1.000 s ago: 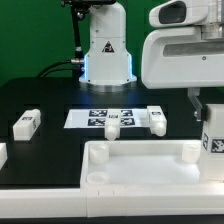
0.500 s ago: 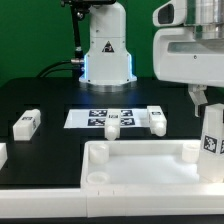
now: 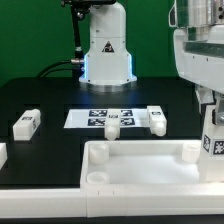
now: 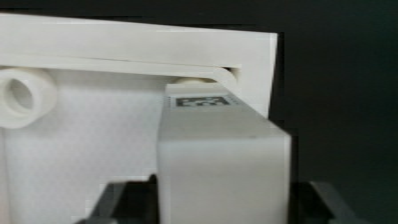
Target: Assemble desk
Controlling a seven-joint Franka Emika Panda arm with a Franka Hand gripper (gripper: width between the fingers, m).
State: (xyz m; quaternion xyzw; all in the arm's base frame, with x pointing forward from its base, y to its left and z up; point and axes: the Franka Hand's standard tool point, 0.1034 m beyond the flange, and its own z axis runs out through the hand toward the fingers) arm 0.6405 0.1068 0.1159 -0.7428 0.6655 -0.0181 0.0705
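Note:
The desk's wide white rimmed panel (image 3: pixel 140 172) lies at the front of the black table, with raised corner sockets. My gripper (image 3: pixel 211 112) hangs over its corner at the exterior view's right, shut on a white bar leg (image 3: pixel 213 140) that stands upright with its tag facing the camera. In the wrist view the leg (image 4: pixel 222 150) fills the space between my dark fingers (image 4: pixel 125 203), its tagged end close to the panel's (image 4: pixel 89 110) corner rim, beside a round socket (image 4: pixel 22 100). Whether the leg touches the panel I cannot tell.
Two more legs (image 3: pixel 112 125) (image 3: pixel 157 122) lie on the marker board (image 3: pixel 95 118) behind the panel. Another leg (image 3: pixel 27 123) lies at the exterior view's left, and a white piece (image 3: pixel 2 153) shows at that edge. The robot base (image 3: pixel 105 50) rises at the back.
The arm has turned the held leg at the exterior view's right, over the panel's corner there. The grip is tighter.

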